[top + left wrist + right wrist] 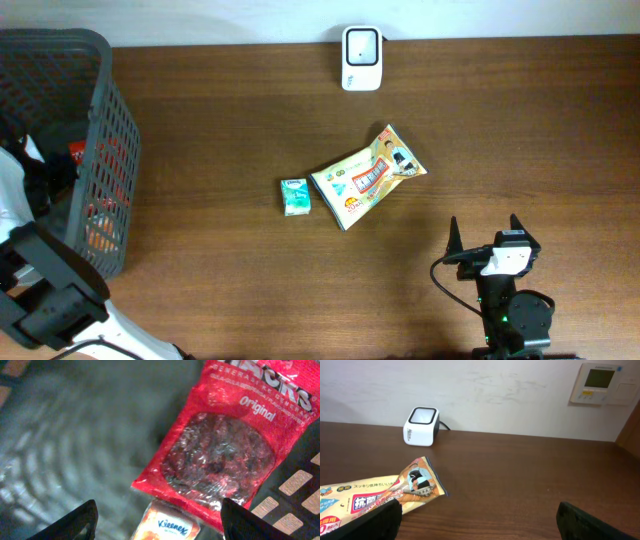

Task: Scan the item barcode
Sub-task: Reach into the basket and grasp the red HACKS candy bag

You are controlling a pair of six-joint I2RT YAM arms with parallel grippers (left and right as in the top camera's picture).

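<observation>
ROBOT REACHES INTO BASKET: The left tool [159, 512] hangs inside the dark mesh basket [110, 120] at the left end of the worktop [220, 130]. Its two fingers are spread wide and closed on nothing, directly over a red sweet bag [220, 450] marked "Original". The bag lies slanted on the basket floor, its lower edge overlapping a Kleenex tissue pack [167, 527]. As far as the wrist view shows, neither is touched.

The white barcode scanner [361, 57] stands at the far edge by the wall, its dark window tilted upward. Between it and the arms lie a yellow snack pouch [367, 175] and, just beside its left end, a small green pack [295, 196]. Both lie flat on the wood, well apart from either arm. The right tool [485, 235] waits near the front right, fingers fully apart and empty, facing the pouch and the scanner.

For the red bag, the job looks to be at its very start: nothing is gripped or lifted, and no barcode faces the scanner. What is left appears to be nearly the whole run: closing on the bag, raising it clear of the basket wall, carrying it across and turning its code to the window. No barcode shows on the bag's upper face. Whether the two items on the worktop are already scanned cannot be told.
</observation>
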